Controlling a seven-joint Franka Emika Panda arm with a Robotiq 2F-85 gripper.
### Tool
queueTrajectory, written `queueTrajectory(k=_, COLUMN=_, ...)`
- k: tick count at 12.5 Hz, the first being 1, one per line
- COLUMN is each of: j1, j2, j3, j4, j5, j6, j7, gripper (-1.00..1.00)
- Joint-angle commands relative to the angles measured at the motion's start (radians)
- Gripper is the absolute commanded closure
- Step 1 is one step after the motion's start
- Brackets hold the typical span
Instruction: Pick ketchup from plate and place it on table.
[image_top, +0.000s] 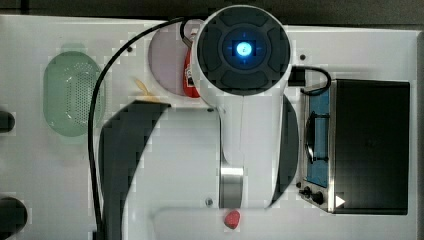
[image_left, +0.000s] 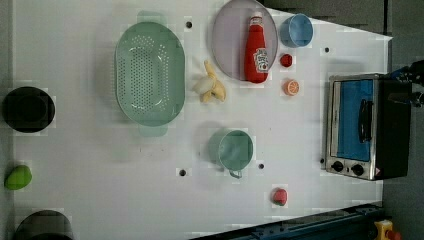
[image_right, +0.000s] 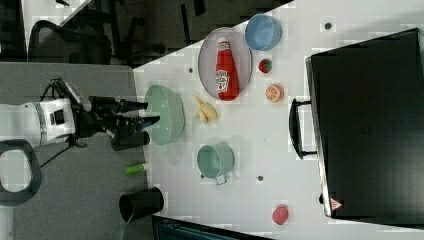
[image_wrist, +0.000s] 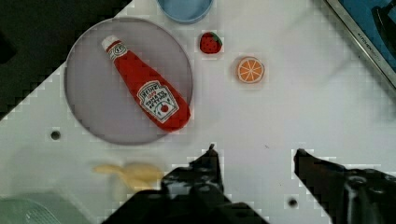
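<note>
"HEINZ TOMATO KETCHUP" (white label) on the ketchup (image_wrist: 149, 86)

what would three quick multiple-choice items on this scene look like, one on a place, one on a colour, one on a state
1. Where does the ketchup lie?
A. on the plate
B. in the green basket
C. on the oven

2. What colour is the bowl beside the plate?
A. yellow
B. blue
C. black

3. How is the gripper?
A. shut on the ketchup
B. shut on the banana
C. open, holding nothing

Answers: 1 A, the bottle lies flat across the plate. 2 B, it is light blue. 3 C, its fingers stand apart over bare table in the wrist view.
</note>
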Motion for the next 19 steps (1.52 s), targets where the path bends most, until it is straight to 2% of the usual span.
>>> queueTrajectory(k=1, j1=-0.108, j2=-0.184, j3=0.042, j4=-0.121, j5=0.023, j6=-0.163, j7=0.029, gripper=-0.59)
queueTrajectory(k=3, j1=-0.108, j2=-0.177, j3=0.045, j4=-0.121, j5=0.023, j6=-0.154, j7=0.029, gripper=-0.99)
queueTrajectory(k=7, j1=-0.105, j2=-0.107, j3=0.070, j4=-0.119, j5=0.023, j6=-0.063, j7=0.020, gripper=-1.00)
queueTrajectory(k=13, j1=-0.093, j2=0.075, j3=0.129, j4=-0.109, j5=0.023, j6=0.030, j7=-0.005, gripper=-1.00)
queueTrajectory(k=19, j1=-0.090, j2=0.288, j3=0.149, j4=-0.014, j5=0.021, j6=0.150, j7=-0.310, gripper=-1.00)
